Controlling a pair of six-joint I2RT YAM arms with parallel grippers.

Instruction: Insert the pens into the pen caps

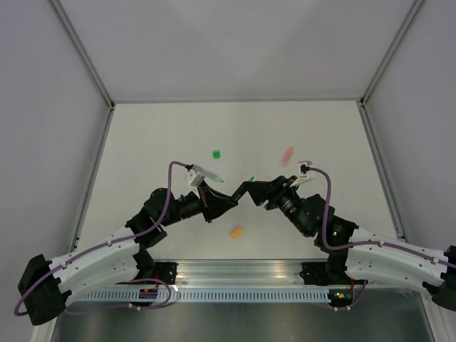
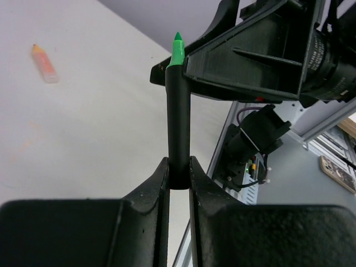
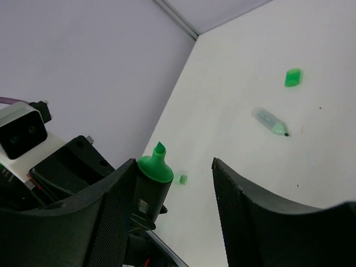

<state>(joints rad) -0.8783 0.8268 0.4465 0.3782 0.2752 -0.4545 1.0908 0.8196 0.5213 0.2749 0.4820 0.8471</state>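
Note:
My left gripper (image 2: 179,167) is shut on the lower barrel of the black pen (image 2: 178,119), which is held about level, its green tip (image 2: 177,47) bare. In the top view the left gripper (image 1: 244,188) meets my right gripper (image 1: 258,192) above the table's middle. My right gripper (image 3: 173,167) is open, and the black pen (image 3: 151,189) is between its jaws, against the left finger (image 3: 108,214). The pale green pen (image 3: 271,121), the bright green cap (image 3: 292,77) and the pale green cap (image 3: 179,179) lie on the table. The orange-pink pen (image 1: 287,154) and the orange cap (image 1: 236,232) lie apart.
The white table (image 1: 142,142) has grey walls on three sides and a metal rail (image 1: 235,274) along the near edge. The bright green cap (image 1: 216,153) lies behind the grippers and the pale green pen (image 1: 208,174) lies beside the left wrist.

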